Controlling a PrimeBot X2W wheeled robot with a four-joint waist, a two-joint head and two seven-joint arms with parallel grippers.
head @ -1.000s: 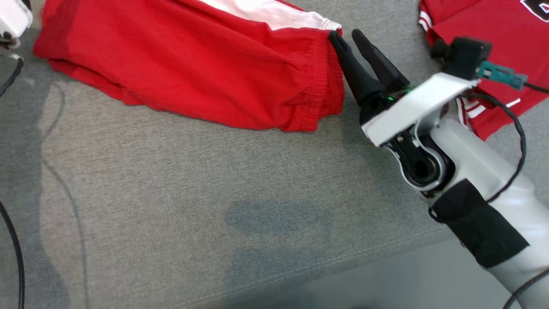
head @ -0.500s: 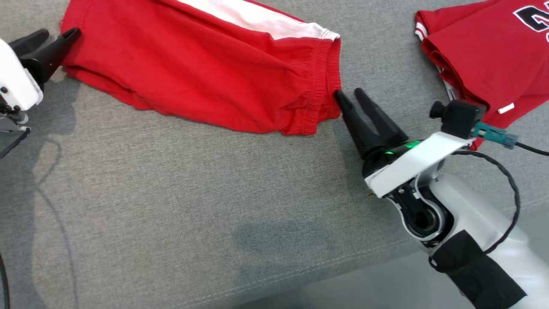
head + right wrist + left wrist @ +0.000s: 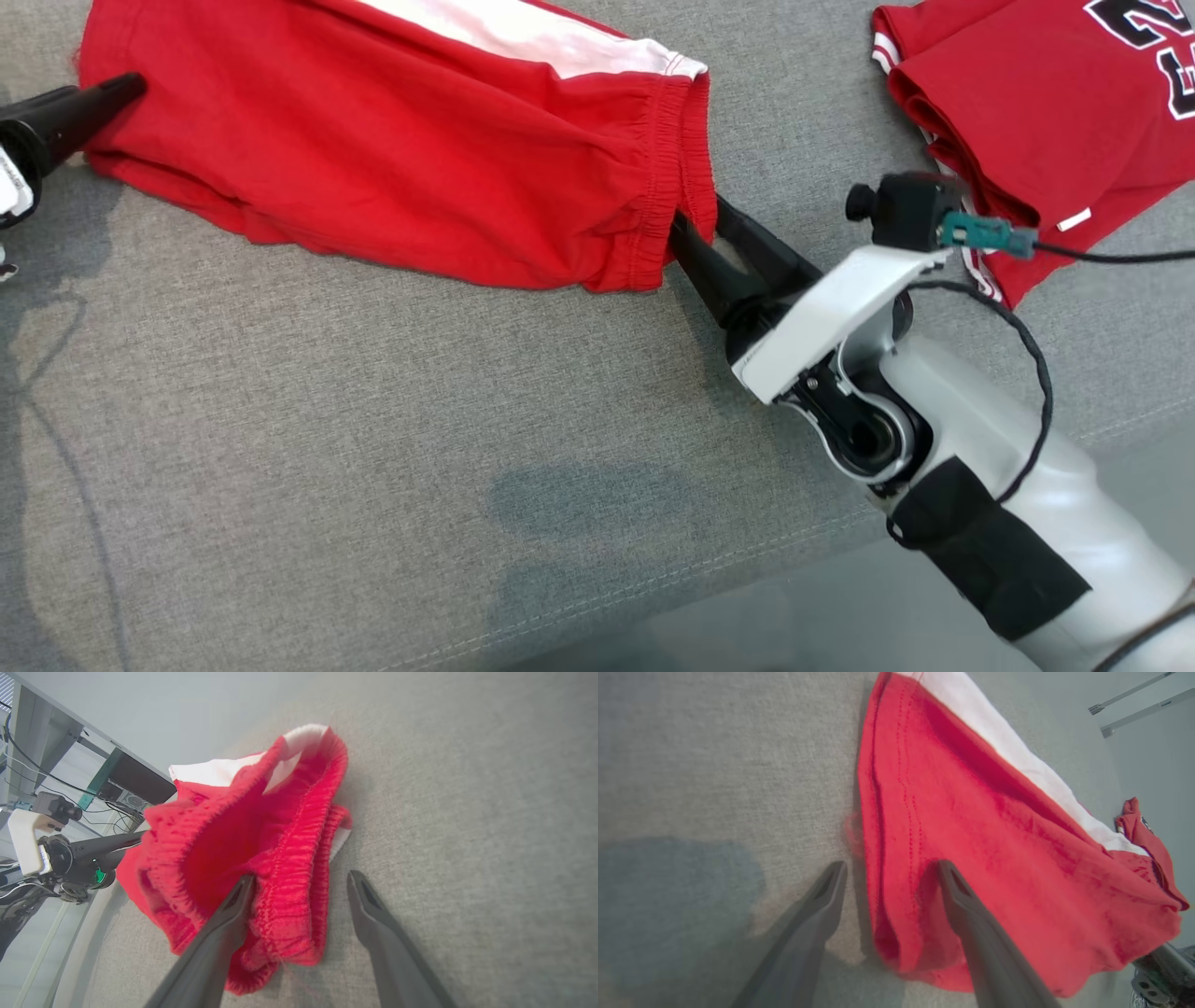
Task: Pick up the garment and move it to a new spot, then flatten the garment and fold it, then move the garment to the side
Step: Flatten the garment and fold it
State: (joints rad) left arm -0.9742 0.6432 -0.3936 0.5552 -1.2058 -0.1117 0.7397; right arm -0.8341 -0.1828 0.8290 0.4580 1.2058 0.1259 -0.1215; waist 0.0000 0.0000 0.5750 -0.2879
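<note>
Item: red garment (image 3: 401, 159), at 12 o'clock on grey desk (image 3: 373, 420), roughly doubled, rumpled. Left end effector (image 3: 892, 872), released, straddled its hem at 9 o'clock; right end effector (image 3: 301, 882), released, straddled the waistband at 3 o'clock. Judged: nothing gripped yet; flattening, neat folding, setting aside remained

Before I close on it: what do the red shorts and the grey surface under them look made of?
Shorts: soft matte knit, probably cotton jersey; it drapes in folds, with stitched hem rows and a gathered elastic waistband. Surface: grey woven fabric, upholstery-like, matte; coarse weave and a stitched seam show. Fibre itself can't be told.
</note>
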